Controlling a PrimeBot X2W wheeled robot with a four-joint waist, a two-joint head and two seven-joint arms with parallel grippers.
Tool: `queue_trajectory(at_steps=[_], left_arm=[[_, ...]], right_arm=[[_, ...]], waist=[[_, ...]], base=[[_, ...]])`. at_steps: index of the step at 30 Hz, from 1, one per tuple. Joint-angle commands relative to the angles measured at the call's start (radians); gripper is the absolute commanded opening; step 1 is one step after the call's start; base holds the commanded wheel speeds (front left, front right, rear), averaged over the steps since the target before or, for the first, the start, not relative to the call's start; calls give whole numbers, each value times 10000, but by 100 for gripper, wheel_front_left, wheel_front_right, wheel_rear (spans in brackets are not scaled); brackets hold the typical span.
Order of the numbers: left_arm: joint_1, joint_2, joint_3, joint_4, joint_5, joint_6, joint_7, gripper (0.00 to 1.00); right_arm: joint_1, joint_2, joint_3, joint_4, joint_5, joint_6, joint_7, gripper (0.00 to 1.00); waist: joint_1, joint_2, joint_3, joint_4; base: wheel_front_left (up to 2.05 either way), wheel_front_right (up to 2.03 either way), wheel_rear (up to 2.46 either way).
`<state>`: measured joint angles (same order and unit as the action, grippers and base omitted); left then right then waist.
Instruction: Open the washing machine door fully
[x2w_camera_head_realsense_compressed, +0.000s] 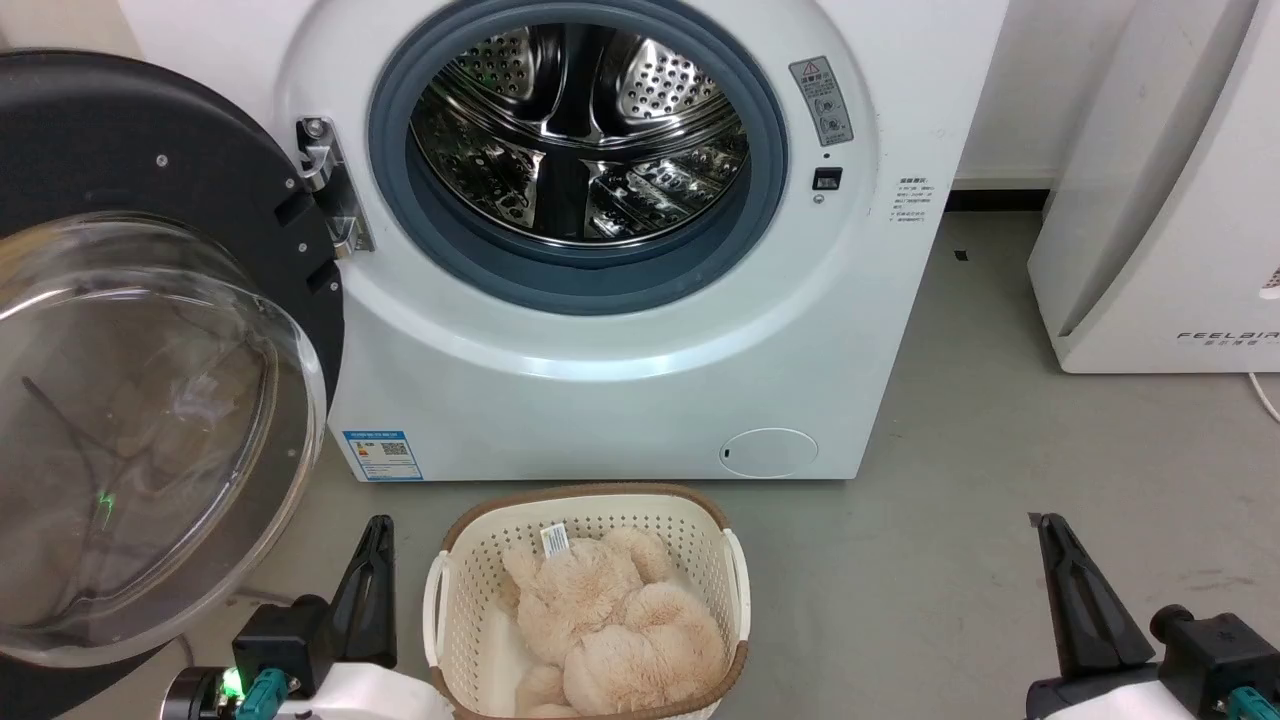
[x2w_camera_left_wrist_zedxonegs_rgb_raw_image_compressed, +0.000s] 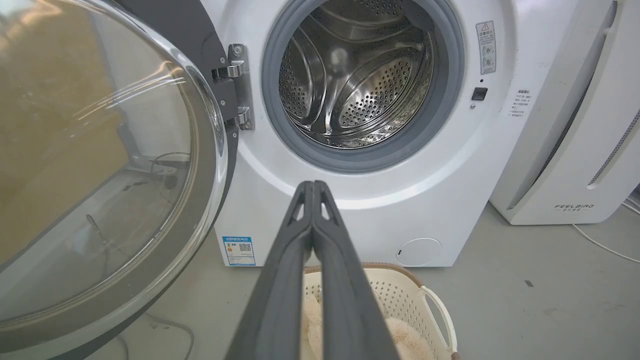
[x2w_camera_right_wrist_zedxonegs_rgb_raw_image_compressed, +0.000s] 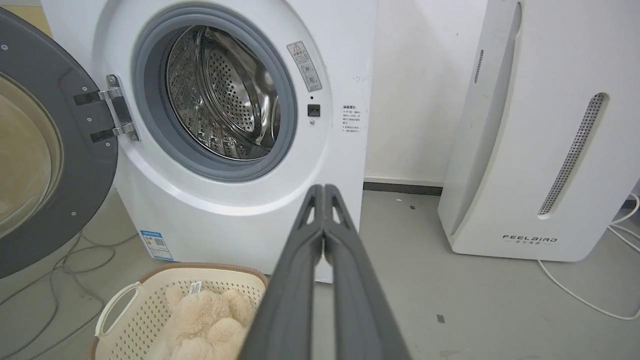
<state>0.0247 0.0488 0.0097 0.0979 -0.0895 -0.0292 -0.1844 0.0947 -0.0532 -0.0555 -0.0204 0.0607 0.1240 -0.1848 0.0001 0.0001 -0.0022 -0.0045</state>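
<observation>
Shut and empty, the left fingers (x2w_camera_left_wrist_zedxonegs_rgb_raw_image_compressed: 313, 189) and right fingers (x2w_camera_right_wrist_zedxonegs_rgb_raw_image_compressed: 324, 192) are parked short of the washer (x2w_camera_head_realsense_compressed: 620, 390). The door (x2w_camera_left_wrist_zedxonegs_rgb_raw_image_compressed: 100, 175) is swung wide, left of the left fingers, untouched; any last push is best given gently at its outer edge.

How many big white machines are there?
2. The washing machine stands in the middle, behind the basket. The white appliance stands on the floor to its right. Others could be outside the pictures.
</observation>
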Motion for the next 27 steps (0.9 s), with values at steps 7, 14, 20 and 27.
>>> queue_trajectory(at_steps=[7,14,20,27], left_arm=[[-79,5,-20,-130,138,62,178,0],[-94,6,-27,-203,203,82,322,0],[-106,6,-32,-266,259,99,444,0],[-120,7,-39,-338,324,119,587,0]], right_arm=[[-200,10,69,30,-140,22,174,0],[-264,12,111,45,-181,26,317,0],[-319,14,146,58,-215,29,440,0],[-383,15,188,73,-255,33,584,0]], waist=[[-1,-1,2,4],[-1,-1,4,7],[-1,-1,5,10],[-1,-1,7,14]], base=[[0,0,0],[0,0,0],[0,0,0],[0,0,0]])
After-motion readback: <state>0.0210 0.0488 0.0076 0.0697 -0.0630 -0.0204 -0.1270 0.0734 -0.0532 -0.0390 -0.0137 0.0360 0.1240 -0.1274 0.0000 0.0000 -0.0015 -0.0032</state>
